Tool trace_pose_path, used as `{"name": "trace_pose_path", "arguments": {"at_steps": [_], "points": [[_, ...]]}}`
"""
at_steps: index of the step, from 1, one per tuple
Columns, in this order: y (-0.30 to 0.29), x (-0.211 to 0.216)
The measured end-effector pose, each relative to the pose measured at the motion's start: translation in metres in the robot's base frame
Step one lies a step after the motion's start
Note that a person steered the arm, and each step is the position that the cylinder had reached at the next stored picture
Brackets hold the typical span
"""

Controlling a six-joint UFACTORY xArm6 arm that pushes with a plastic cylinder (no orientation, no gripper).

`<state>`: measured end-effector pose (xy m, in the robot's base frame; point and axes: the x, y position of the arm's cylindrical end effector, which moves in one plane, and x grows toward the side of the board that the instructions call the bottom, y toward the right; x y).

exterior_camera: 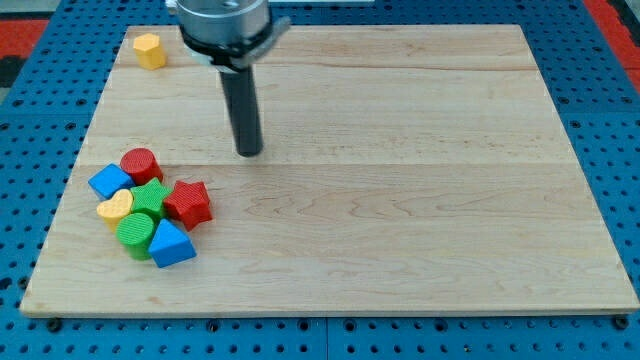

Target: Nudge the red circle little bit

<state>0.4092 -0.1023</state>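
My tip (249,152), the lower end of a straight dark rod, rests on the pale wooden bench (400,200) a little left of its centre, near the view's mid-height; the arm carries no claw, so there is nothing to stand apart or together. The red circle (141,164) sits to the lower left of my tip, apart from it, at the top of a tight cluster of blocks near the bench's left edge. Just beside the red circle, toward the view's left, lies a blue block (110,181); below it a green star (151,196) sits in the middle of the cluster, with a red star (188,202) on its right side and a yellow heart (115,208) on its left. A green cylinder (135,234) and a blue triangular block (171,244) close the cluster at the view's bottom. A second yellow block (149,50), its shape hard to make out, stands alone in the bench's upper left corner, well apart from the others.
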Motion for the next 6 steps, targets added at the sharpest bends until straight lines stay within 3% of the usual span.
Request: {"name": "trace_pose_path", "arguments": {"at_steps": [3,4,5,6], "points": [[-0.192,0.018],[-0.193,0.051],[-0.123,0.054],[-0.115,0.054]]}}
